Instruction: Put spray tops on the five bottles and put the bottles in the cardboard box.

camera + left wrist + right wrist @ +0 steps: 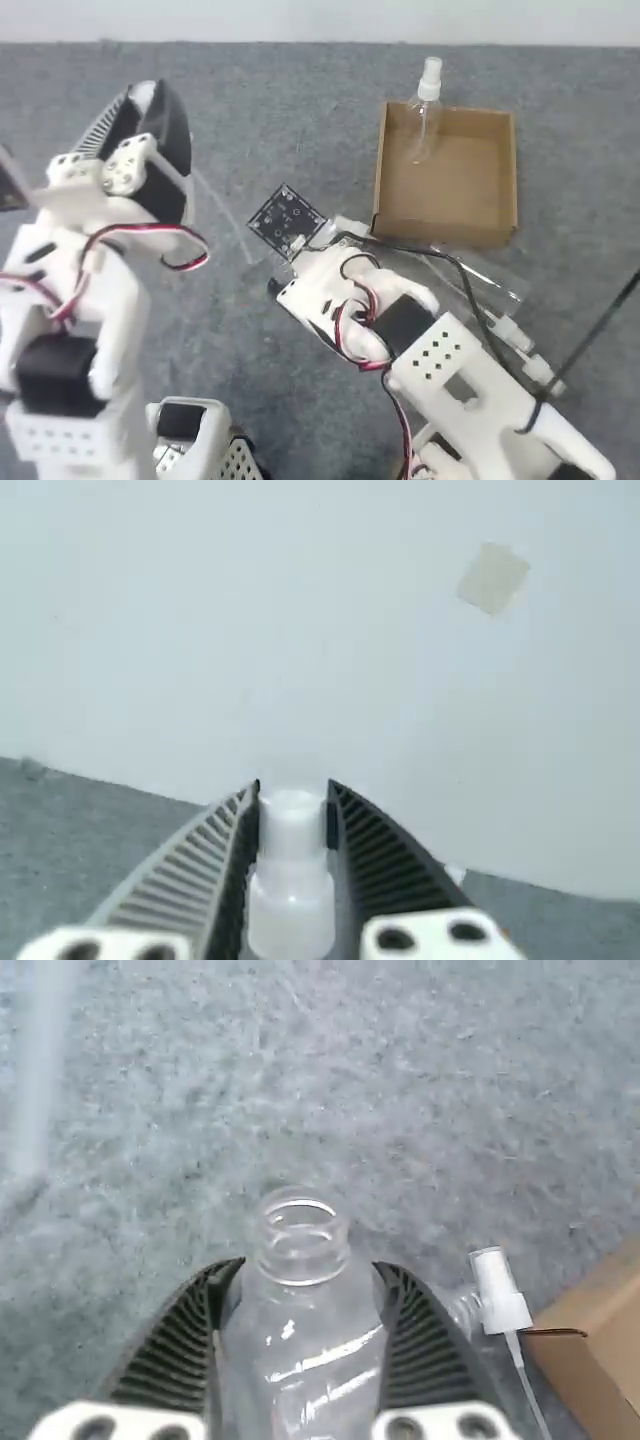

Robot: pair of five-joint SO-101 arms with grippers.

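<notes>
The left gripper (292, 798) clamps a white spray top (291, 880); the right gripper (305, 1270) clamps an uncapped bottle (300, 1345).

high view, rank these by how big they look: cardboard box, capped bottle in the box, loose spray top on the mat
1. cardboard box, largest
2. capped bottle
3. loose spray top, smallest

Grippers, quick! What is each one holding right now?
Left gripper: closed on a white spray top.
Right gripper: closed on a clear bottle with no top on it.
</notes>
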